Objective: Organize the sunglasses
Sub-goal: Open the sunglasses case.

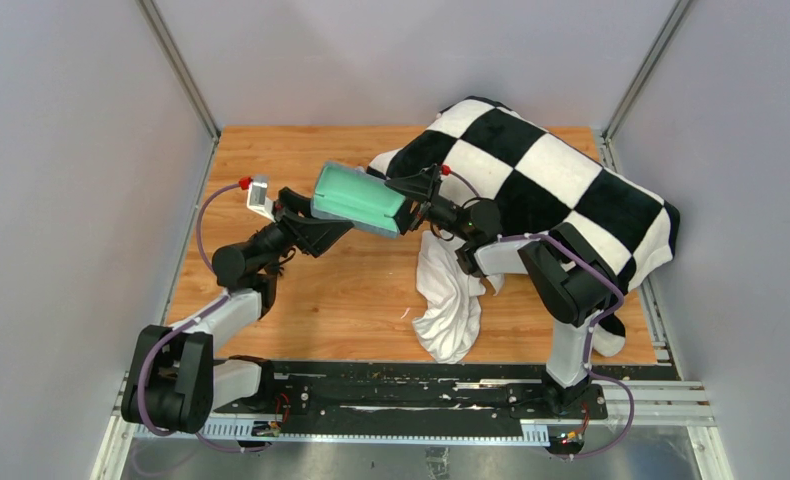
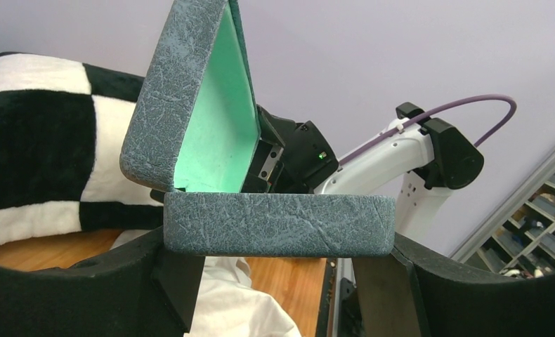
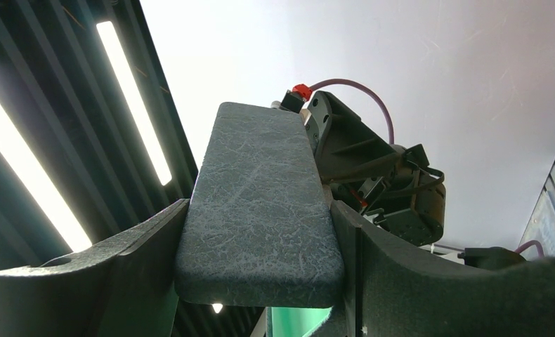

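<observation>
The grey-blue hard case (image 1: 356, 200) hangs in the air over the table's middle, open, with its mint-green inside showing. My left gripper (image 1: 311, 218) is shut on one half of the case (image 2: 277, 225), clamped between its two fingers (image 2: 141, 281). The other half (image 2: 183, 98) stands up at an angle. My right gripper (image 1: 416, 208) is shut on that other half (image 3: 260, 203) from the opposite side. The sunglasses are not in view in any frame. I see nothing inside the case.
A black-and-white checkered blanket (image 1: 551, 180) covers the back right of the wooden table (image 1: 271, 160). A crumpled white cloth (image 1: 449, 300) lies below the case, near the right arm, and also shows in the left wrist view (image 2: 232, 309).
</observation>
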Tool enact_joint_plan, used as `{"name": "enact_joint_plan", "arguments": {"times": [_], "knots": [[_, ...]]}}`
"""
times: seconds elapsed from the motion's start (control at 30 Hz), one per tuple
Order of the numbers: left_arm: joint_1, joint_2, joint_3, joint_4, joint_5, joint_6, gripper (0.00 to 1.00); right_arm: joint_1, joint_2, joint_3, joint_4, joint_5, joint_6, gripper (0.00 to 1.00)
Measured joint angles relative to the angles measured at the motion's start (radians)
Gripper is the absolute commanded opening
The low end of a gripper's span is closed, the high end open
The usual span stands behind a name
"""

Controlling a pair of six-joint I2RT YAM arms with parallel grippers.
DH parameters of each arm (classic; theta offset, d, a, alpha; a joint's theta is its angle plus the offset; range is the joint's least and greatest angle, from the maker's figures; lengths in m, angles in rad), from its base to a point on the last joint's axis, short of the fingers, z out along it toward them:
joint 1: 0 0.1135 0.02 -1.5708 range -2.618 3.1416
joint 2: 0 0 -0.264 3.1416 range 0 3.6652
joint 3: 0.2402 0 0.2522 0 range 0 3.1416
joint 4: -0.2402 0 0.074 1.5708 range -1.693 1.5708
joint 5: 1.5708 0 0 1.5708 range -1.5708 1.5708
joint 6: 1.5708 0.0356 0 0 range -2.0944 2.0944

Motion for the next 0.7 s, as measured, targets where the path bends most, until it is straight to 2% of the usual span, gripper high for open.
{"name": "enact_joint_plan", "arguments": {"times": [0.57,0.7], "knots": [[0.0,-0.034,-0.005,-0.008,-0.003,0.002,0.0,0.002,0.011,0.032,0.002,-0.006,0.0,0.76],[-0.028,-0.06,-0.005,0.008,0.074,-0.06,0.0,0.0,0.036,0.039,-0.013,0.031,-0.007,0.82]]}}
